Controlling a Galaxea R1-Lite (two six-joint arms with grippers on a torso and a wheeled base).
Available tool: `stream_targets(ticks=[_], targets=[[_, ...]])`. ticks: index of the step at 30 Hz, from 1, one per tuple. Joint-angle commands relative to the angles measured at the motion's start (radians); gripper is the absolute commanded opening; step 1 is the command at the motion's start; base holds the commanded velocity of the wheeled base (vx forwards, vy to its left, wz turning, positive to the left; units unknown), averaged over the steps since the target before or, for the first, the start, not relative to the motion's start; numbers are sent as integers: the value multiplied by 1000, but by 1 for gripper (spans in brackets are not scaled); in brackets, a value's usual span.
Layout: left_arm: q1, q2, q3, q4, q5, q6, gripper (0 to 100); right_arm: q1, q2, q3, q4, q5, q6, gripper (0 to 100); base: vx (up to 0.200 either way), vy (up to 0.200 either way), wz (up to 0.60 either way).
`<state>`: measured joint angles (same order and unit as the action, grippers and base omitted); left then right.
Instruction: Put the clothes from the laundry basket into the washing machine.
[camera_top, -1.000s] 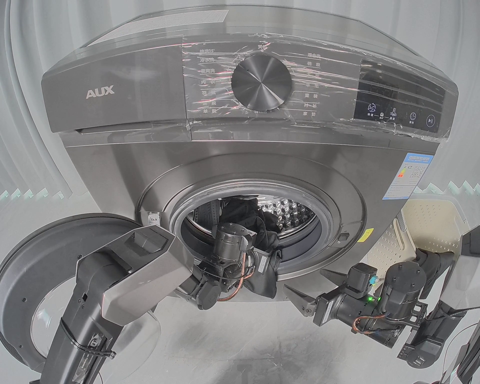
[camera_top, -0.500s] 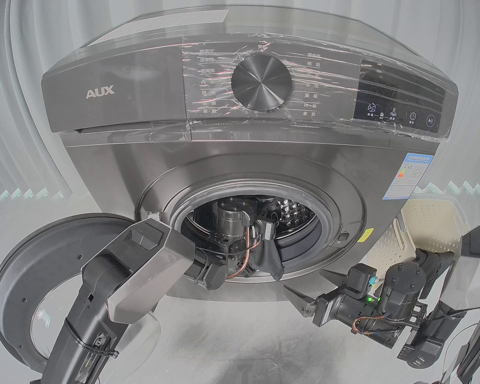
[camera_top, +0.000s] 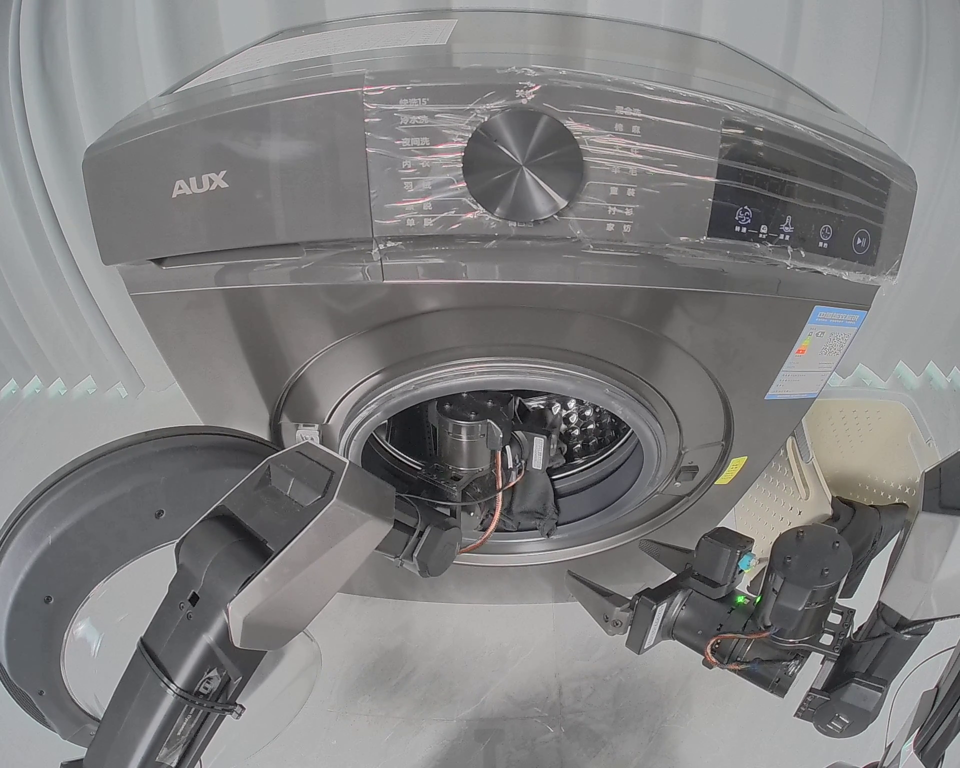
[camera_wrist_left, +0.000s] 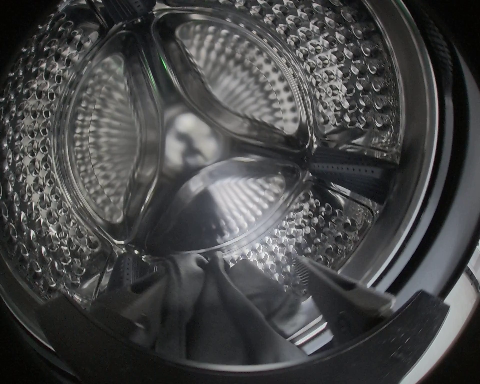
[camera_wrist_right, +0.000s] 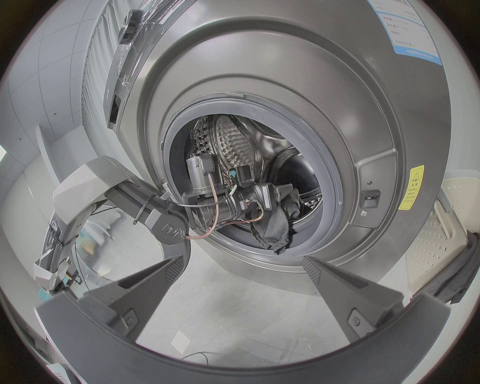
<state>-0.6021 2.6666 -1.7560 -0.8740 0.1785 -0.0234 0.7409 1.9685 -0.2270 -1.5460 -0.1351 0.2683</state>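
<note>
Just inside drum (camera_wrist_left: 240, 75), left hand (camera_wrist_right: 286, 195), garment (camera_wrist_right: 272, 227), blue label (camera_top: 818, 350)

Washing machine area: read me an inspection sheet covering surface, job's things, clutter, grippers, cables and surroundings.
Surface: glossy pale floor.
Job's things: washing machine, door swung open; dark garment hanging at the opening's lower lip, partly inside the drum; cream laundry basket on the robot's right of the machine, contents unclear.
Clutter: small pale square on the floor.
Grippers: left gripper inside the drum, jaws apart, garment across it; right gripper open, empty, below the opening.
Cables: copper-coloured loop at the left wrist, second loop at the right.
Surroundings: pale curtain behind the machine.
</note>
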Motion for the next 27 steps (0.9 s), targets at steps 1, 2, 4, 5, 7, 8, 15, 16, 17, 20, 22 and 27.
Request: stream_targets(ticks=[1,2,4,5,7,8,15,16,17,20,22,27], targets=[[-30,-70,161,7,-19,-3,100,0,0,0,0,0,0,100,0,0,0],[-36,-74,185,4,-24,-3,100,0,0,0,0,0,0,100,0,0,0],[-47,-77,236,3,-33,0,100,2,1,0,0,0,0,100,0,0,0],[-50,-79,250,3,-34,2,100,2,1,0,0,0,0,100,0,0,0],[-53,-79,268,4,-36,7,100,2,1,0,0,0,0,100,0,0,0],[-53,-77,274,3,-39,8,100,2,1,0,0,0,0,100,0,0,0],[-42,-51,312,-8,-42,46,100,2,1,0,0,0,0,100,0,0,0],[-41,-48,312,-10,-42,49,0,2,0,0,0,0,0,100,0,0,0],[-41,-45,309,-11,-42,54,0,2,1,0,0,0,0,100,0,0,0],[-41,-47,297,-10,-42,53,0,2,0,2,0,0,0,100,0,0,0],[-41,-50,293,-10,-44,53,0,2,-2,2,0,0,0,100,0,0,0],[-33,-43,208,-20,-28,39,0,3,0,0,0,0,0,100,0,0,0]])
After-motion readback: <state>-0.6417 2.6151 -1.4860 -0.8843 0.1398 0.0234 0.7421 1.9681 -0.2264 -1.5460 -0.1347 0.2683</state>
